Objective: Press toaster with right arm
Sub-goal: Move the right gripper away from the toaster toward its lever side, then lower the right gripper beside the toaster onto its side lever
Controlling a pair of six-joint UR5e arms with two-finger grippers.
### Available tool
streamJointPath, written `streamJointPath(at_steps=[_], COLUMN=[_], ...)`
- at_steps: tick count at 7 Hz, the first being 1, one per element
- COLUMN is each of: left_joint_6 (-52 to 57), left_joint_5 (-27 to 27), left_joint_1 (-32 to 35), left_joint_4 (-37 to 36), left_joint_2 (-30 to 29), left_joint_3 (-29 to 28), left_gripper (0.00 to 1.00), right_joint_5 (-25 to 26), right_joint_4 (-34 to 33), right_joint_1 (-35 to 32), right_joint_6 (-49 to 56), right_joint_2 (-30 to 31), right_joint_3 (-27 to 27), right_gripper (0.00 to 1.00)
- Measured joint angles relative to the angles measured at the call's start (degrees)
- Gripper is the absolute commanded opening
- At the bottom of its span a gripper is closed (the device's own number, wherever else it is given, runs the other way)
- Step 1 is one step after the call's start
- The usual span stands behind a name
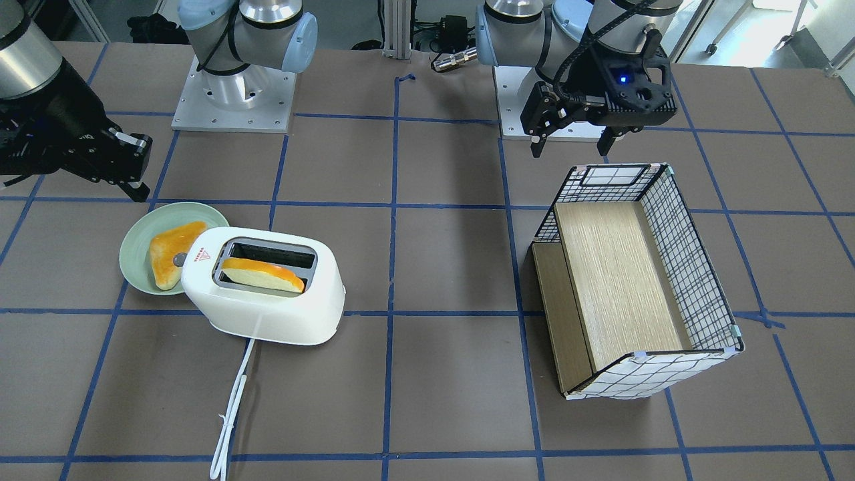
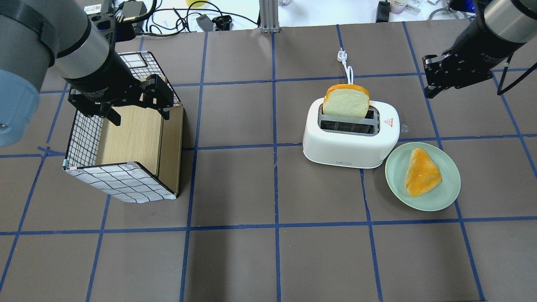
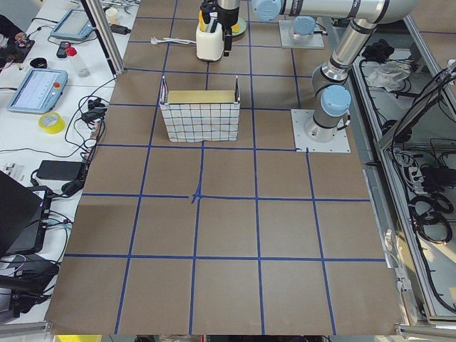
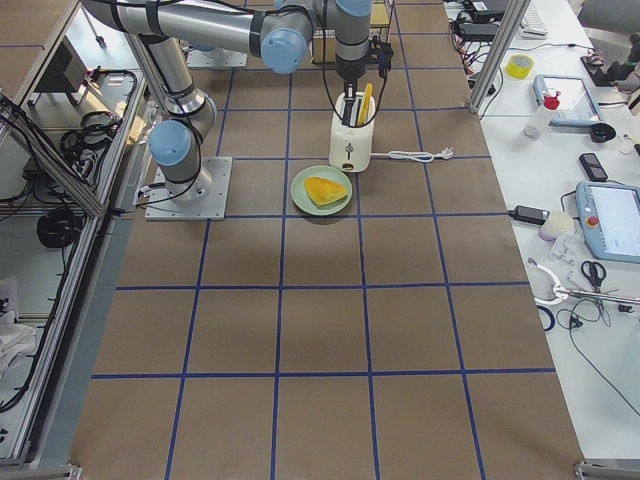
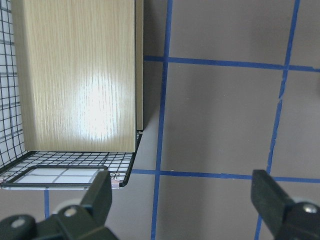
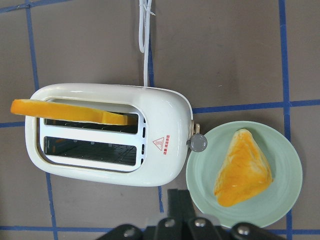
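The white two-slot toaster (image 1: pixel 267 294) lies on the table with a bread slice (image 1: pixel 264 274) standing in one slot. It also shows in the overhead view (image 2: pixel 350 138) and the right wrist view (image 6: pixel 110 135). Its grey end lever (image 6: pixel 197 143) points at a green plate. My right gripper (image 2: pixel 430 86) hangs above the table beyond the toaster's lever end, apart from it. Its fingers (image 6: pixel 178 200) stand together and hold nothing. My left gripper (image 1: pixel 571 143) is open and empty above the far end of a mesh basket.
A green plate (image 2: pixel 419 203) with a triangular piece of bread (image 2: pixel 421 172) sits against the toaster's lever end. The toaster's white cord (image 1: pixel 230 407) trails away from the robot. A checked mesh basket (image 2: pixel 121 184) with a wooden floor stands under the left arm.
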State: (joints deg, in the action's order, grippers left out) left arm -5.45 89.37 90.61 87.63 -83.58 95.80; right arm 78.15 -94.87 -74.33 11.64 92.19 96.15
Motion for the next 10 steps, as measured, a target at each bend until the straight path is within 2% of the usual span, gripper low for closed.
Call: streamJointPath(at_steps=[2, 6, 8, 10], left_joint_6=[0.0, 0.0, 0.0, 0.0], left_joint_5=[0.0, 0.0, 0.0, 0.0], left_joint_1=[0.0, 0.0, 0.0, 0.0], left_joint_4=[0.0, 0.0, 0.0, 0.0], left_joint_2=[0.0, 0.0, 0.0, 0.0], left_joint_3=[0.0, 0.0, 0.0, 0.0], left_gripper=[1.00, 1.00, 1.00, 1.00], right_joint_5=[-7.3, -16.5, -21.2, -23.2], right_joint_4=[0.9, 1.0, 0.4, -1.6], right_joint_1=[6.1, 16.2, 17.2, 17.3], right_joint_6=[5.9, 18.0, 21.1, 22.1], right_joint_2=[-0.6, -1.9, -3.6, -4.5], right_joint_3=[2.5, 11.0, 13.9, 16.5], right_gripper=[0.00, 0.00, 0.00, 0.00])
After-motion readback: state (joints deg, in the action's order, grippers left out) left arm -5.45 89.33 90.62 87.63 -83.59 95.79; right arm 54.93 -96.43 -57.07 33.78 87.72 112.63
